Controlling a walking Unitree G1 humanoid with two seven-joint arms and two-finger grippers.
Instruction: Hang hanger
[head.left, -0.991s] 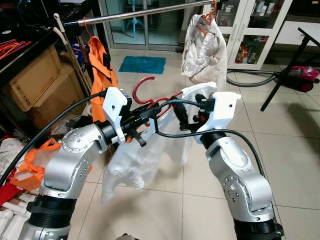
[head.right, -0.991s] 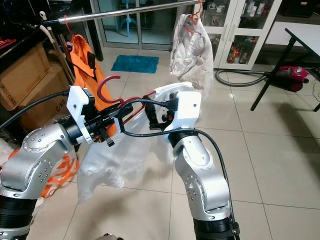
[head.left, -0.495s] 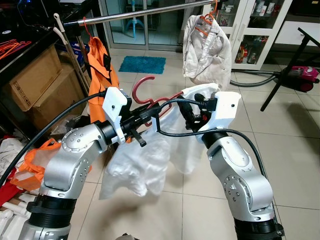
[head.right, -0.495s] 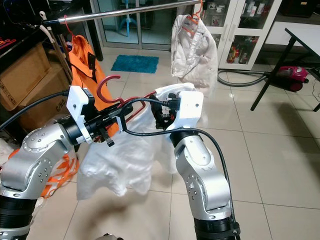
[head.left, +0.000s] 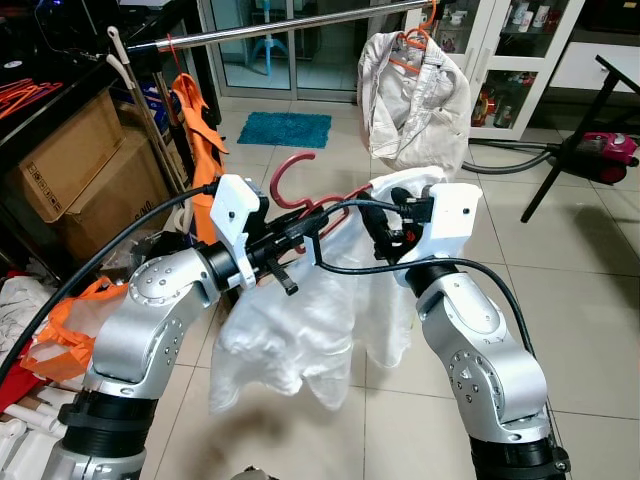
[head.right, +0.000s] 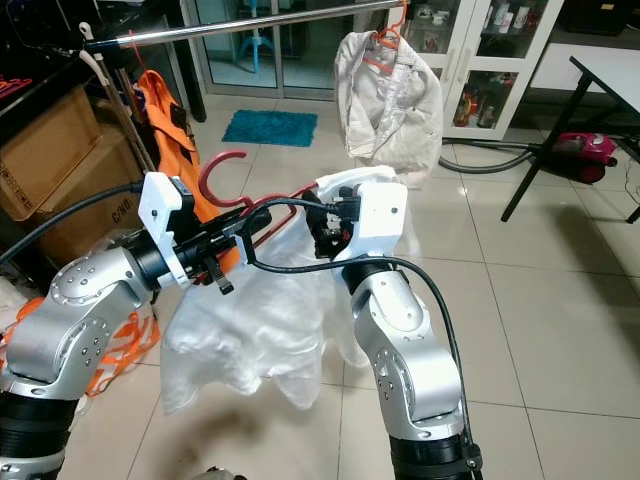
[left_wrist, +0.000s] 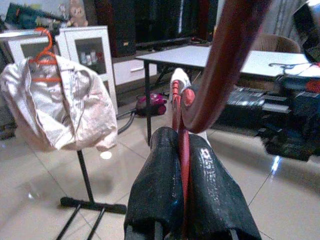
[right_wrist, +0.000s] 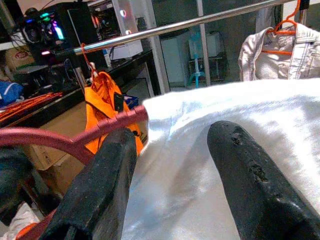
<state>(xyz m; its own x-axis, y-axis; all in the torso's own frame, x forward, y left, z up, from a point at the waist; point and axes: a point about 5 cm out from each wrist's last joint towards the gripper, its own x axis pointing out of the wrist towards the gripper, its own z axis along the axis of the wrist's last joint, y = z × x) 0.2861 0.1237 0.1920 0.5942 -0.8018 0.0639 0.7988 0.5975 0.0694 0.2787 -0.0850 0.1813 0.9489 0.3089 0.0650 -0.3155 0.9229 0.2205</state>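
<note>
Both arms are up in front of the robot, and between them hangs the dark red hanger (head.left: 300, 195) with a white garment (head.left: 300, 330) draped from it, well above the tiled floor (head.left: 590, 300). The left gripper (left_wrist: 184, 150) has its two black fingers pinched tight on the hanger's wire just below the hook, and in the left wrist view the red wire runs straight up between the pads while the thick hook curves away overhead. The right gripper (right_wrist: 172, 175) sits at the hanger's other shoulder, its fingers spread wide apart over the white cloth; the red shoulder of the hanger passes just beside one finger, and whether either finger touches the cloth I cannot tell. The garment sags in loose folds beneath both wrists, clear of the floor. Above and behind runs the metal clothes rail (head.left: 290, 25), well apart from the hanger's hook. On that rail hangs an orange garment (head.left: 200, 130) toward the robot's left and a pale cream jacket (head.left: 415, 95) on an orange hanger (head.left: 415, 45) toward the right. Cardboard boxes (head.left: 85, 170) stand at the far left, a blue mat (head.left: 288, 128) lies on the tiles beyond the rail, and a pink vacuum cleaner (head.left: 610, 150) rests at the far right.
</note>
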